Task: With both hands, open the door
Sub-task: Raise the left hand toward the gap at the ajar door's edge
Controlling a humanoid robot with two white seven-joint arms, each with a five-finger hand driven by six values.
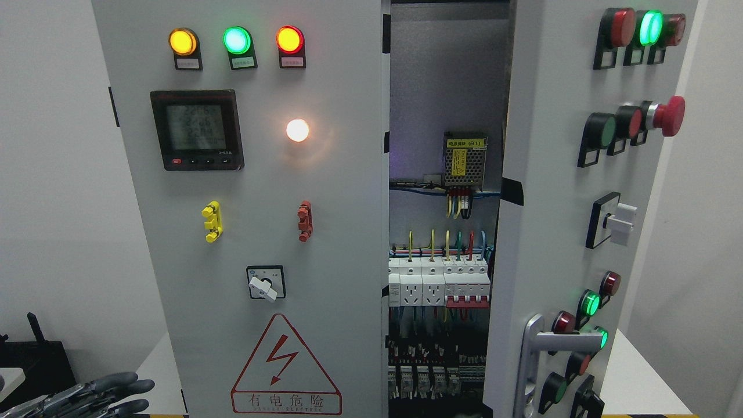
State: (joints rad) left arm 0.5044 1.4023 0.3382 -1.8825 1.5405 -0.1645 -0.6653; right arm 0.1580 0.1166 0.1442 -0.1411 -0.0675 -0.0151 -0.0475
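Observation:
A grey electrical cabinet fills the head view. Its left door (255,232) is shut flat and carries lamps, a meter and a warning triangle. The right door (557,220) stands swung outward, showing wiring and breakers (441,278) in the gap. A silver lever handle (537,360) sits low on the right door. My left hand (107,392) is moving at the bottom left corner, fingers relaxed and extended, holding nothing, well apart from both doors. No right hand shows.
The cabinet stands on a white tabletop (633,371). A black object (40,360) sits at the far left near my left hand. Push buttons and a red emergency stop (667,116) stick out from the right door's face.

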